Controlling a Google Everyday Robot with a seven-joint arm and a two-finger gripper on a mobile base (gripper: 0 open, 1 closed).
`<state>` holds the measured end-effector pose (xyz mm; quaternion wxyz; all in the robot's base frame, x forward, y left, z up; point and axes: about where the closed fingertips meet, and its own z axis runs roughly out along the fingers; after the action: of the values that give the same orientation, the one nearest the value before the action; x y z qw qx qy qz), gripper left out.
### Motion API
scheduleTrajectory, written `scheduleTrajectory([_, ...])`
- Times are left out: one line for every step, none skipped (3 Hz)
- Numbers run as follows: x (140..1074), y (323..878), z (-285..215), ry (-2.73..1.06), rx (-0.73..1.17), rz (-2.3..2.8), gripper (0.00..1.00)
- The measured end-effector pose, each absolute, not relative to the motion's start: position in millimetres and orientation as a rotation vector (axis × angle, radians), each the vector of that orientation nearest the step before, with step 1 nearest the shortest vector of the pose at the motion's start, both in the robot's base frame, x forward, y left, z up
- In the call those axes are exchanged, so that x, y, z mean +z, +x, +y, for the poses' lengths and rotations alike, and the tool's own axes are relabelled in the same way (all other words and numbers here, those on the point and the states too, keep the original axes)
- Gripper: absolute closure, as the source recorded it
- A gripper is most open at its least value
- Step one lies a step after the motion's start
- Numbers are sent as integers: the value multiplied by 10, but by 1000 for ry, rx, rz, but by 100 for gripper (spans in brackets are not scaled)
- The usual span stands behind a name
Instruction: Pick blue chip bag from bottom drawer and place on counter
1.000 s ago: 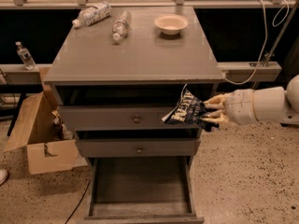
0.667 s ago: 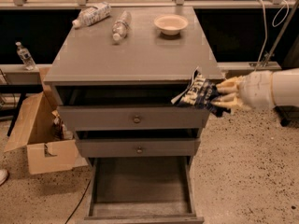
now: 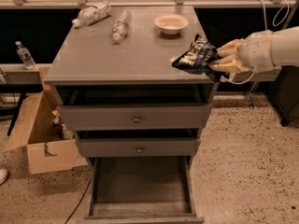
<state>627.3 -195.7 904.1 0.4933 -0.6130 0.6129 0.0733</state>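
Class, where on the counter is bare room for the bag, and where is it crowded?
Bare: the counter front and middle, before the bottles and bowl. Crowded: back edge. The claw holds the blue chip bag at the right edge.

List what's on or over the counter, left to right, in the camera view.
Across the counter: labelled bottle → clear bottle → bowl → blue chip bag over the right edge → gripper, shut on the bag, just past that edge.
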Motion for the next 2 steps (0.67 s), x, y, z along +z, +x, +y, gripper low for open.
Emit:
scheduleTrajectory([9058, 6753, -1841, -1409, 186, 1538, 100])
scheduleTrajectory([8969, 7181, -1730, -1362, 216, 1621, 84])
